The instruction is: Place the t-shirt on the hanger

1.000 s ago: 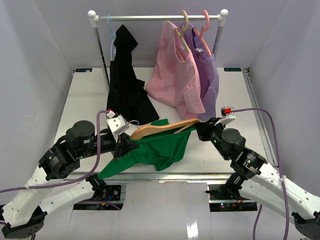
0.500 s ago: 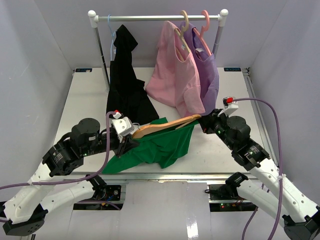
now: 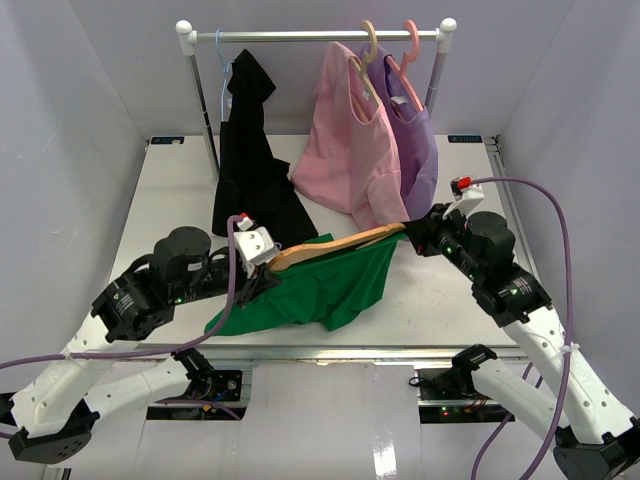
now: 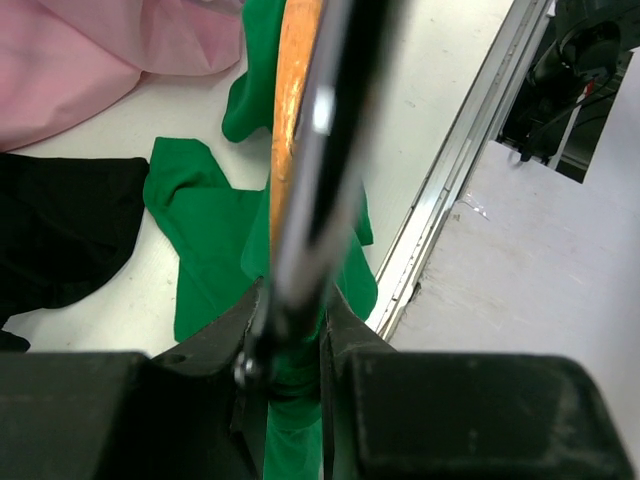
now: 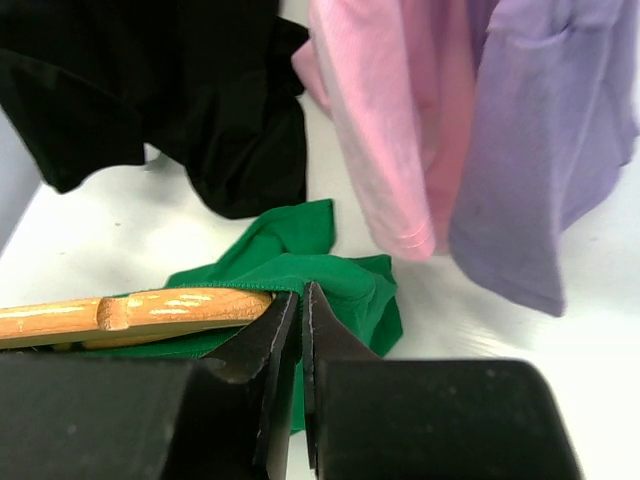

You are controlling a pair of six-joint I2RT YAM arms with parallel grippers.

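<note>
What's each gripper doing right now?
Left gripper: closed on the hanger.
Right gripper: closed, apparently pinching the t-shirt at its edge by the hanger's end.

Robot lab booth: plain white walls [image 3: 70, 120] around a garment rail [image 3: 300, 36].

The t-shirt [image 3: 325, 290] is bright green and plain, without any print. The hanger [image 3: 335, 246] is light brown wood with an orange tone and some paler streaks. The black garment [image 3: 250, 170], the pale pink shirt [image 3: 350, 165] and the lilac shirt [image 3: 425, 160] are all plain. The rail [image 3: 300, 36] is grey with white corner pieces. The table [image 3: 170, 200] is white. The cables [image 3: 567, 290] are purple.
</note>
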